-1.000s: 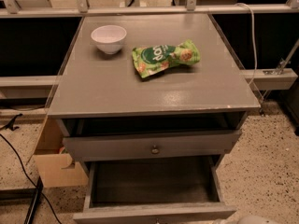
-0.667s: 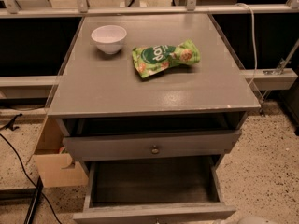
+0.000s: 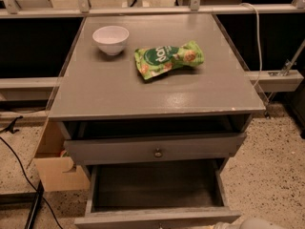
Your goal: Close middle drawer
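Note:
The grey cabinet (image 3: 157, 87) has two drawers open. The upper drawer front (image 3: 119, 150) with a small brass knob (image 3: 157, 152) stands slightly out under the top. Below it, the middle drawer (image 3: 157, 185) is pulled far out, with its empty inside showing. Its front panel (image 3: 157, 218) lies along the bottom edge of the view. A pale rounded part of my arm (image 3: 248, 223) shows at the bottom right edge, just right of that front panel. My gripper itself is out of view below the frame.
A white bowl (image 3: 110, 38) and a green snack bag (image 3: 169, 58) lie on the cabinet top. A cardboard box (image 3: 55, 168) stands on the floor to the left, next to black cables (image 3: 19, 168). A white cord (image 3: 258, 42) hangs at the right. The floor is speckled.

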{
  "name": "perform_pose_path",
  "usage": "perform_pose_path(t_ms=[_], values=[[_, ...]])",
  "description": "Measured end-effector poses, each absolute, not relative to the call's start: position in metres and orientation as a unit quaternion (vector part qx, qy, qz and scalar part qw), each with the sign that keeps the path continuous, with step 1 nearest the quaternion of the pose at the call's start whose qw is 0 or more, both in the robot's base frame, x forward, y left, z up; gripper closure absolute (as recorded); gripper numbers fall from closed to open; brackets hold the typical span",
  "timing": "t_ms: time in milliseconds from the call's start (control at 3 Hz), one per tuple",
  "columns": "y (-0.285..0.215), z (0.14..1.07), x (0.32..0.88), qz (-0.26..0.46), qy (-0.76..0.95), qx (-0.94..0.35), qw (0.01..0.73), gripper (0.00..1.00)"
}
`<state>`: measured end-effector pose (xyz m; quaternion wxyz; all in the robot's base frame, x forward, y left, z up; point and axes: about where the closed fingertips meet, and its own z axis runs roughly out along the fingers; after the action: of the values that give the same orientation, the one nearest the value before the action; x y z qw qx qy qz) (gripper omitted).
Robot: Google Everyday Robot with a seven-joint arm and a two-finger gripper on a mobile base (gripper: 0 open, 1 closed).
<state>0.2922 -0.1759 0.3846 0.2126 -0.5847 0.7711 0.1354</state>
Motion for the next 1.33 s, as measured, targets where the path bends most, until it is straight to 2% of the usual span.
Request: perform_pose_path(t_ms=[1333], values=[[-0.135, 0.368, 0.322, 0.157, 0.725, -0.622, 0.25, 1.0]])
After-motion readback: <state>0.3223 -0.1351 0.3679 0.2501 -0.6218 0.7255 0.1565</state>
